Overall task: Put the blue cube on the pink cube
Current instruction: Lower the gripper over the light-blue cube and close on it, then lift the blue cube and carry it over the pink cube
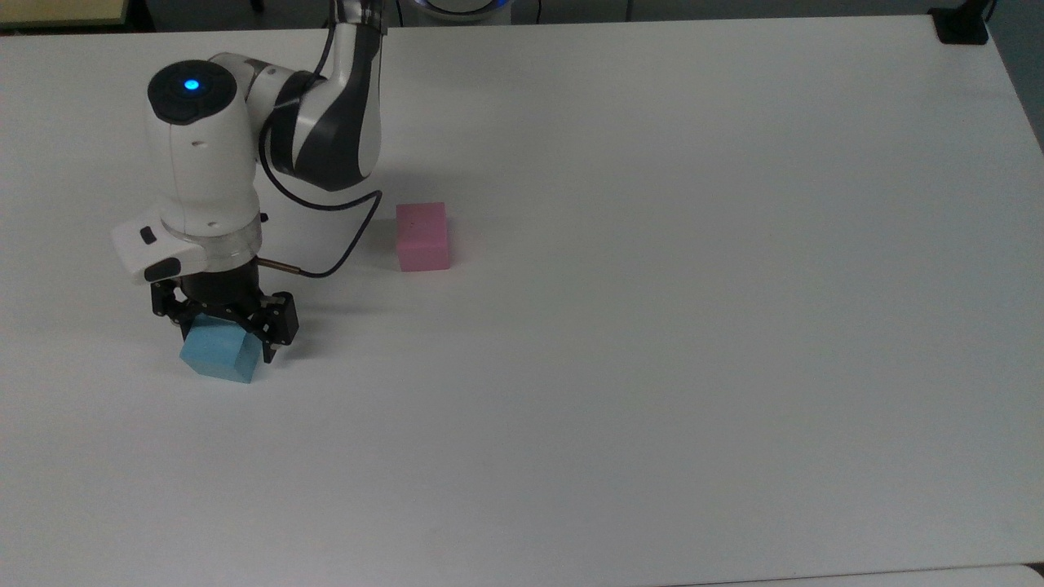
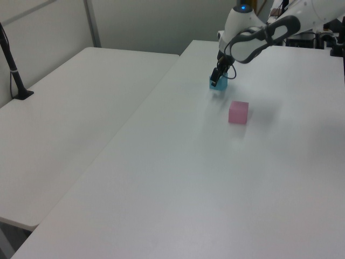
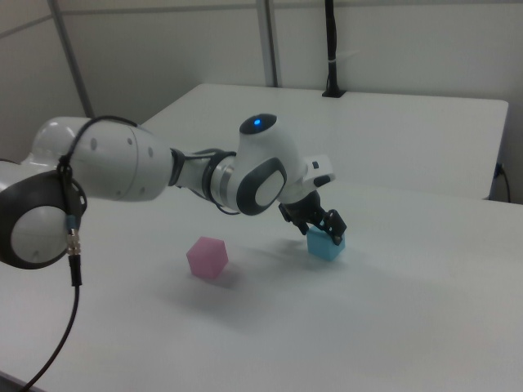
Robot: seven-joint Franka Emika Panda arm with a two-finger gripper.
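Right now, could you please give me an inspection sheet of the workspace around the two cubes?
Surface: white table, bare apart from the two cubes.
Job's things: blue cube resting on the table between the gripper's fingers; pink cube stands apart, to the top view's right, with nothing on it.
Clutter: nothing seen.
Grippers: gripper lowered over the blue cube, fingers open on either side of it.
Cables: black cable loops from the wrist above the table, short of the pink cube.
Surroundings: second white table alongside, with a black post standing on it; grey partition wall behind.
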